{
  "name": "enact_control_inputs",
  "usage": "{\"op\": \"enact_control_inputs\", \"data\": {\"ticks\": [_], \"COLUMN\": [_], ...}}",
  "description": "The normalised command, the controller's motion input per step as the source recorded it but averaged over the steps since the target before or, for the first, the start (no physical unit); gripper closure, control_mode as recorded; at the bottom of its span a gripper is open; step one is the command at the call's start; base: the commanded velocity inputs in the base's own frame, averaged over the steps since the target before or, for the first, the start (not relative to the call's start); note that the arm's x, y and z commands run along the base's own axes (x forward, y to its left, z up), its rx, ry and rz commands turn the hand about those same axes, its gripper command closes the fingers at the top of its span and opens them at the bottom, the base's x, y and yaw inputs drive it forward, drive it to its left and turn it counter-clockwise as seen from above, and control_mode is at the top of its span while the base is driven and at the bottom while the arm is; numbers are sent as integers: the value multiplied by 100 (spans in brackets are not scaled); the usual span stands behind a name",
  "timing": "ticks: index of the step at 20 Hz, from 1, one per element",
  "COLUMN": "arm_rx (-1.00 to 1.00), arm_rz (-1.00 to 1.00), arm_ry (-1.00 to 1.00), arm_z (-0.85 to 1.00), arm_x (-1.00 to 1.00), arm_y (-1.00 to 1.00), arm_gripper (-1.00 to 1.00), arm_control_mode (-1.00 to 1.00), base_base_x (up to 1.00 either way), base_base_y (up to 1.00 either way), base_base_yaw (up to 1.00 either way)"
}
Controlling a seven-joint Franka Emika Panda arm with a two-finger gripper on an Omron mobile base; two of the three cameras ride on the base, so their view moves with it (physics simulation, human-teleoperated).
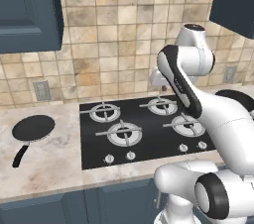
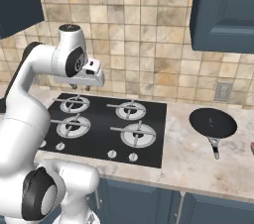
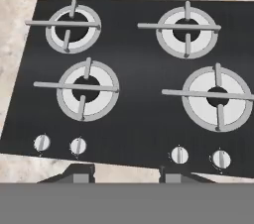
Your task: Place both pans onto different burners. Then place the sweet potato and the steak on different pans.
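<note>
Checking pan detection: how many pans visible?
2. One pan sits on the counter left of the cooktop; the other pan on the counter right of it. No burner carries one.

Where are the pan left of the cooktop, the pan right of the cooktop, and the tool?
left pan (image 1: 33,128), left base view, middle of its black dish.
right pan (image 2: 213,122), right base view, middle of its black dish.
tool (image 2: 84,88), right base view, midway between its fingertips, above the cooktop.

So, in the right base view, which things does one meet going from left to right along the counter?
Gripper above the back left burner → back right burner → front right burner → pan on the counter.
</note>
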Motion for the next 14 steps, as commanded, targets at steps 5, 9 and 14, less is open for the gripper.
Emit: {"op": "enact_control_inputs", "data": {"ticks": [5, 9, 14], "arm_rx": [0, 0, 0], "arm_rz": [0, 6, 2], "arm_ry": [0, 0, 0], "arm_z": [-2, -13, -15], "arm_x": [0, 0, 0], "arm_y": [-26, -89, -93], "arm_gripper": [-100, -100, -100], "arm_control_mode": [-100, -100, -100], "base_base_x": [0, 0, 0], "base_base_y": [0, 0, 0], "base_base_yaw": [0, 0, 0]}}
